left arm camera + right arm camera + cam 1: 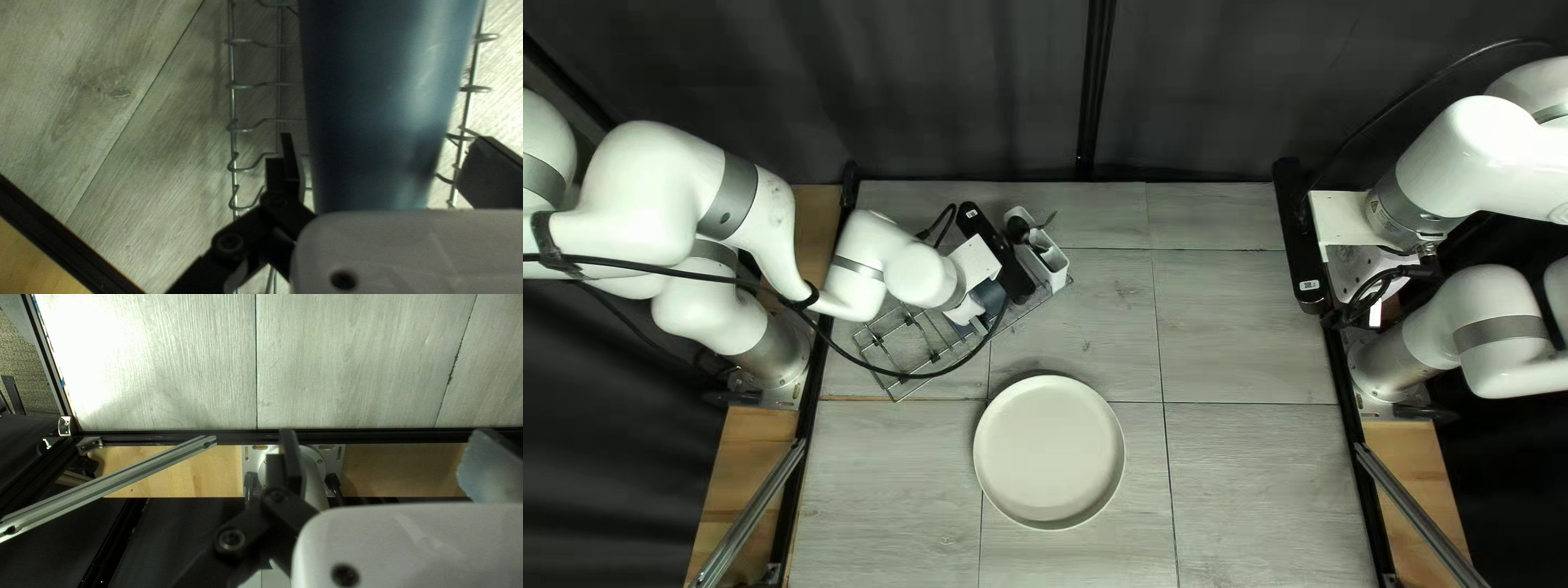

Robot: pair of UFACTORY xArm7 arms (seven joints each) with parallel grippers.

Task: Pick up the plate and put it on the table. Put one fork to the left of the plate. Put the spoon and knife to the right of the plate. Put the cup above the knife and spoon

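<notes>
The plate lies on the surface. Beyond the plate and reaching off to its left is the wire rack, near but apart. The cup is on the rack, beyond the plate and slightly left. Almost straight beyond the plate, the utensil holder has utensils in it. The curtain is farthest beyond.
</notes>
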